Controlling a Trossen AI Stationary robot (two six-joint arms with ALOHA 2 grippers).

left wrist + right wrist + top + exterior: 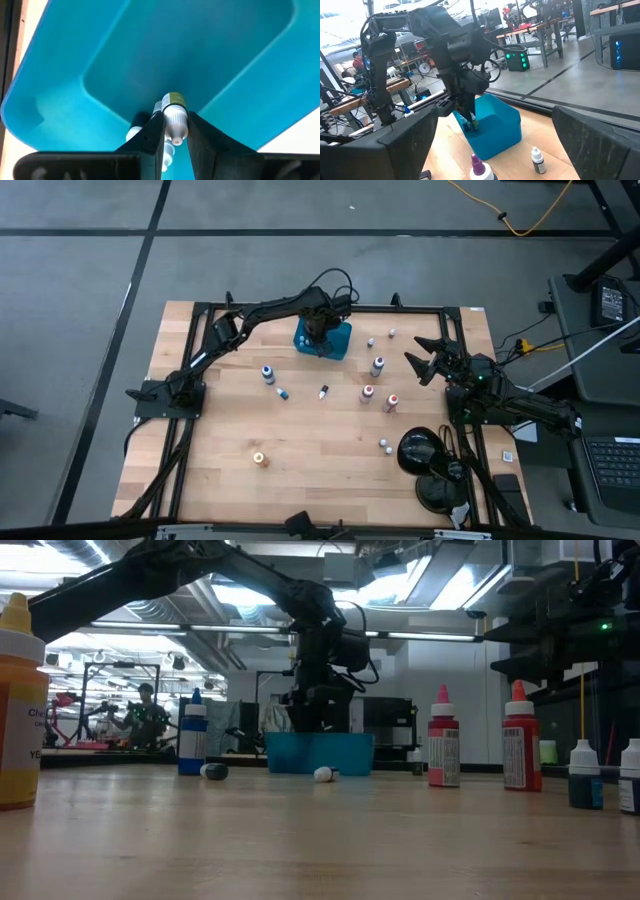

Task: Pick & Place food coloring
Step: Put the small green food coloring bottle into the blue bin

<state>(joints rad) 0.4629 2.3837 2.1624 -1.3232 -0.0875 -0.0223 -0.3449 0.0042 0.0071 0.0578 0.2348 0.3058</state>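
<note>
The left gripper (170, 134) hangs over the blue tray (340, 345), clenched on a small bottle (174, 117) held just above the tray's floor. This looks like the placing step; the next move should be to let go so the bottle drops inside. It has a white cap and a yellowish-green label. The right gripper (425, 360) waits over the right side of the table, jaws spread wide. More bottles (376, 366) stand scattered on the table (320, 470) near the tray.

Both arms are showing matte black links; black cables are looping over the left arm (262, 312) at upper centre, a green light is glowing on the right arm (500, 392) at right.
</note>
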